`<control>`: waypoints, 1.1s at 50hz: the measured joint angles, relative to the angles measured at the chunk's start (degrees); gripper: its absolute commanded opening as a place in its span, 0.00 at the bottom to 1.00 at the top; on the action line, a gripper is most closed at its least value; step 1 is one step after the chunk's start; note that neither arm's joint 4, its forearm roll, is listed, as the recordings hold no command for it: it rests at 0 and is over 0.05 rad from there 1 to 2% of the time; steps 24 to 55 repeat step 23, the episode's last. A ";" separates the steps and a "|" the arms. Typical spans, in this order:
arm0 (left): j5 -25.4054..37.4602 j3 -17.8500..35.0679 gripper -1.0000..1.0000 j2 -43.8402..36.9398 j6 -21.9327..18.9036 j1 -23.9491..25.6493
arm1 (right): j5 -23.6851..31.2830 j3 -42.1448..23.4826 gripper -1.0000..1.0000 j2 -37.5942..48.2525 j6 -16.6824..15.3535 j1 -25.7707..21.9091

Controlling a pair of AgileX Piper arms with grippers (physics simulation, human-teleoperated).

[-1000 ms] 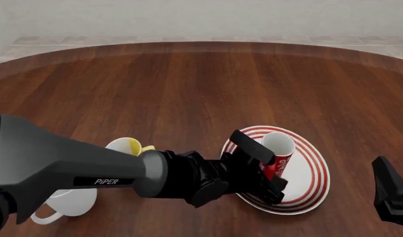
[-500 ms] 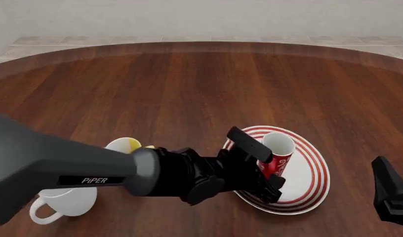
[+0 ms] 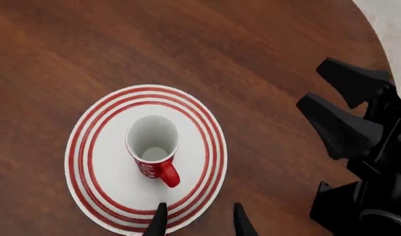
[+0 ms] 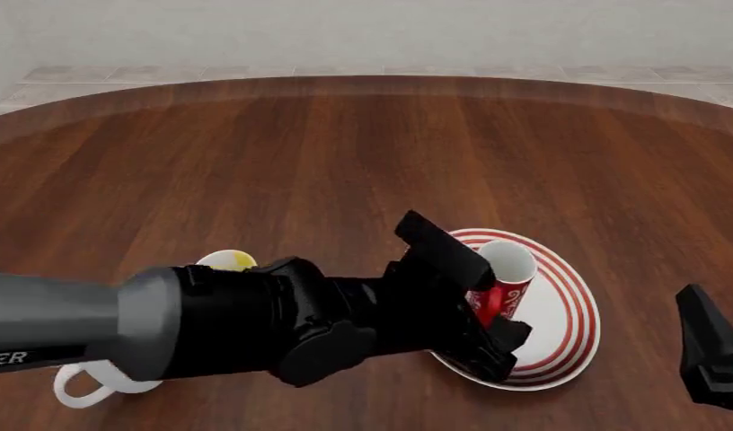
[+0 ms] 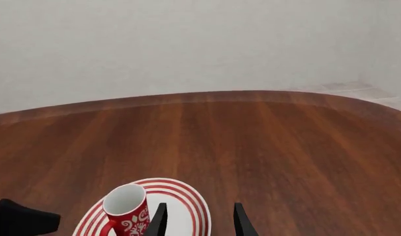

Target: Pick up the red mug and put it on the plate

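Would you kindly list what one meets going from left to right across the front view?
Large white mug's handle → small yellow-and-white mug → left pincer → small red mug with white inside → round white plate with red rings → right pincer, at the right edge.

My front camera sits above and behind me, facing forward down the table (image 4: 342, 153). My left wrist camera looks straight down, close over the plate (image 3: 96, 162). My right wrist camera looks low across the table toward the wall. All three share the plate.
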State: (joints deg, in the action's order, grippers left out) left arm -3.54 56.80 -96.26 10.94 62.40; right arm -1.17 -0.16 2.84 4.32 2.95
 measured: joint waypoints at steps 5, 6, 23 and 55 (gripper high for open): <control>1.72 -1.38 1.00 4.47 -0.30 0.06 | 0.03 0.00 1.00 -0.06 -0.12 -0.06; 2.11 -1.64 1.00 5.41 -0.38 0.05 | 0.04 0.00 1.00 -0.07 -0.15 -0.07; 10.63 -4.69 1.00 22.68 -3.50 -1.79 | 0.16 -0.01 1.00 -0.28 -0.40 0.03; 10.63 -4.69 1.00 22.68 -3.50 -1.79 | 0.16 -0.01 1.00 -0.28 -0.40 0.03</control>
